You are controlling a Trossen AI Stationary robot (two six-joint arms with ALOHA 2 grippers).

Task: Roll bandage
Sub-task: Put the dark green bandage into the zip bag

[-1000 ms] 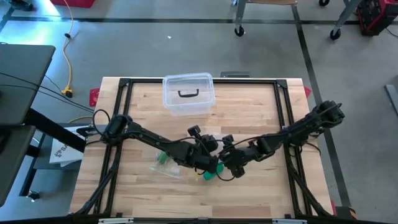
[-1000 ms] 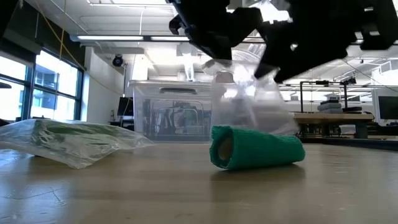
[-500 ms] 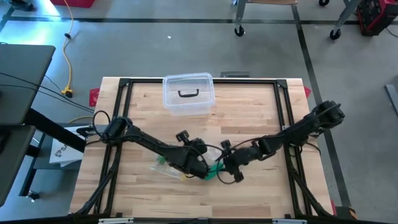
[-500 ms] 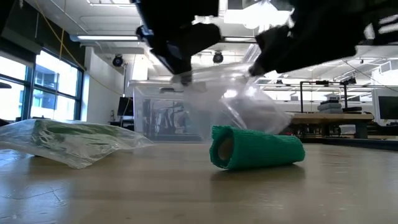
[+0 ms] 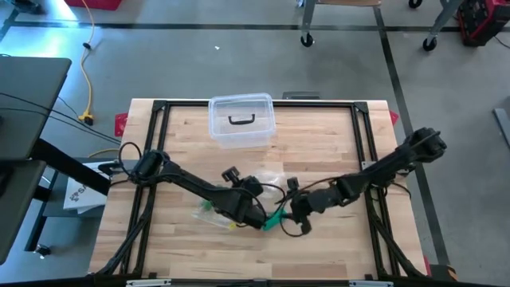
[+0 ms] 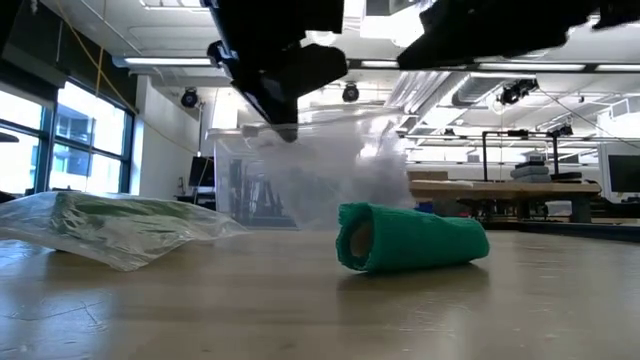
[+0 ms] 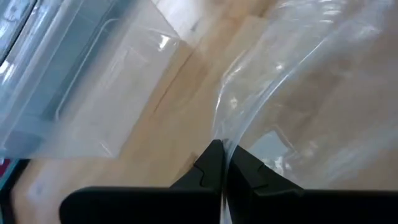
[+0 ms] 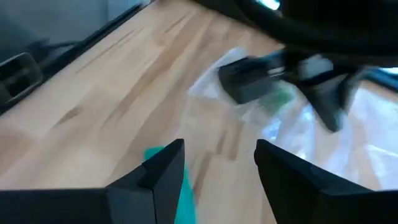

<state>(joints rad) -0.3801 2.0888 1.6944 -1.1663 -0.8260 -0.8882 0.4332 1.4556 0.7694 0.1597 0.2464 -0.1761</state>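
Note:
A rolled green bandage lies on its side on the wooden table, seen near the middle in the high view. My left gripper hangs above and to the left of the roll, shut on an empty clear plastic bag. My right gripper stands open just right of the roll, slanting down, with nothing between its fingers; the roll's end shows beside one finger. A second clear bag with green bandage inside lies flat on the table farther left. My left gripper pinches an edge of the clear bag between its two shut fingers. The fingers slant down from the table's left. The bag hangs slack below and beyond the fingertips, above the table behind the green roll; how many layers are caught, I cannot tell.
A clear lidded plastic box stands at the table's far edge, behind the bag in the low view. A black frame runs along the table's sides. Bare wood lies toward the near edge.
My left gripper has gone toward the table's left and a little down, tipping as it went, and has drawn the clear bag leftward with it. The bag no longer stretches toward my right gripper. My right gripper has tipped upward. The green roll has stayed put.

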